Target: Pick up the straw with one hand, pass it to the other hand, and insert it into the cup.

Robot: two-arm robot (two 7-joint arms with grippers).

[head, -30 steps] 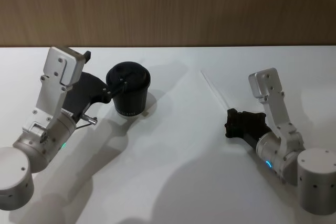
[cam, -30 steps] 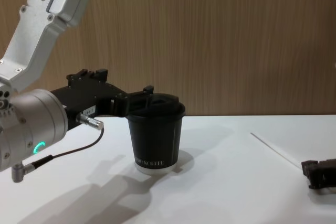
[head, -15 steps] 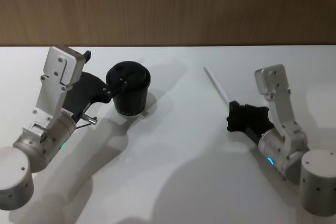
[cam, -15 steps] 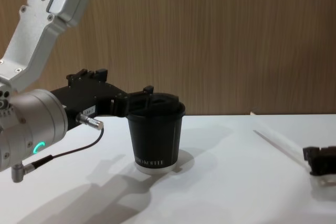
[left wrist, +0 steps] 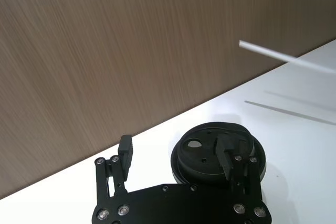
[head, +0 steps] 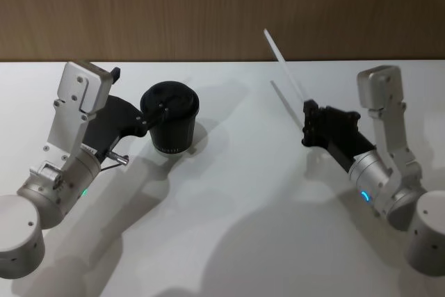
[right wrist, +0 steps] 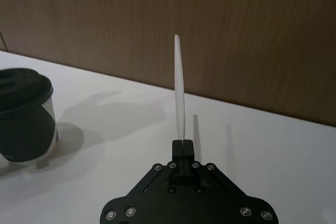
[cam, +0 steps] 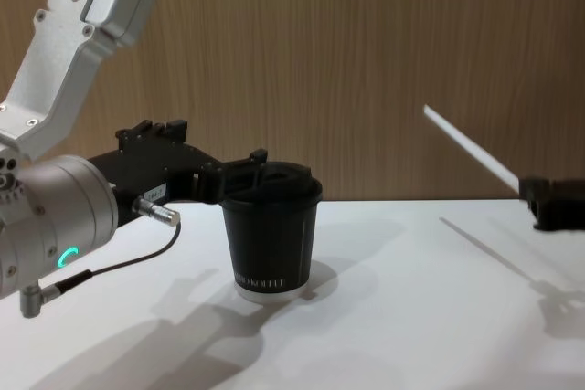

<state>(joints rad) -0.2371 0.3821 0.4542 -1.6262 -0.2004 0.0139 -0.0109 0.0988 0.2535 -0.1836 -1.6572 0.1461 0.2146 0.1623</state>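
- Above the right side of the white table [head: 229, 199], the straw [head: 285, 67] now slants up and away from me. A second ago it lay flat on the tabletop, so I judge the pick-up done and the handover next.
- Its lower end is pinched in the right gripper [right wrist: 182, 145], jaws closed tight on it and raised clear of the surface.
- Well apart to the left stands the lidded black coffee cup [head: 170, 126], upright.
- My left gripper [left wrist: 176, 148] sits at the cup, fingers spread wide and empty. One finger overlaps the lid's edge, though I cannot tell if it touches; the other is clear of the cup.
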